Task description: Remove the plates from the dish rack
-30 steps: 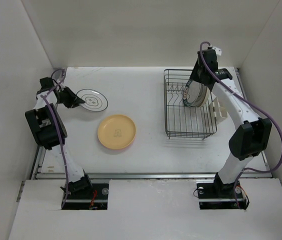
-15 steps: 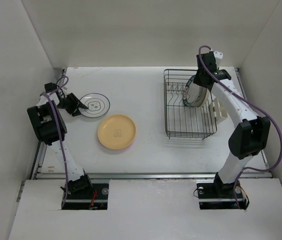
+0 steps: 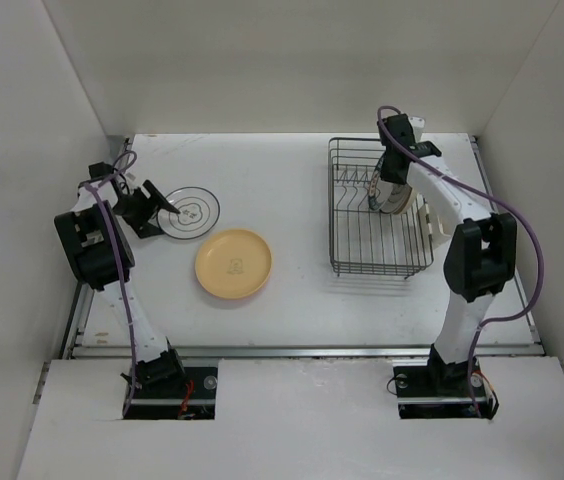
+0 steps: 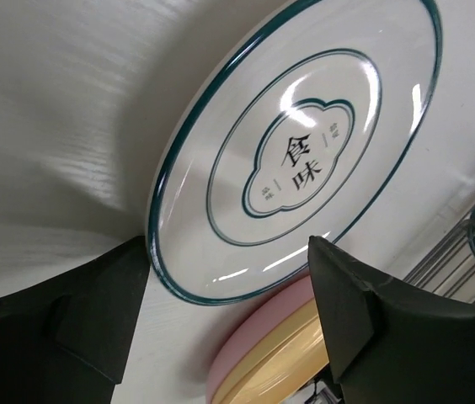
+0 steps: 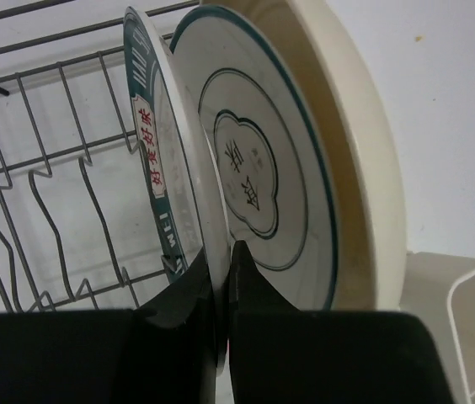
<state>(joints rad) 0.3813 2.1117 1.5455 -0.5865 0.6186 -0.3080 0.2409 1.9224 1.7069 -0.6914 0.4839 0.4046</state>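
A white plate with a thin dark ring (image 3: 190,212) (image 4: 301,160) lies flat on the table at the left. My left gripper (image 3: 155,208) (image 4: 229,261) is open, one finger on each side of that plate's near rim. To the right of that plate sits a yellow plate on a pink one (image 3: 234,264) (image 4: 263,353). The black wire dish rack (image 3: 382,268) (image 5: 52,151) holds three upright plates: a white one with a wide teal band (image 5: 149,135), a thin-ringed white one (image 5: 254,168) and a cream one (image 5: 364,143). My right gripper (image 3: 388,190) (image 5: 223,261) is shut on the teal-banded plate's rim.
A cream cutlery cup (image 3: 440,222) (image 5: 465,311) hangs on the rack's right side. White walls close in the table at the left, back and right. The left arm's upper link (image 3: 92,245) stands close to the left wall.
My left gripper has opened and let go of the ringed white plate, which now lies on the table. My right gripper has dropped onto the racked plates and shut on a rim.
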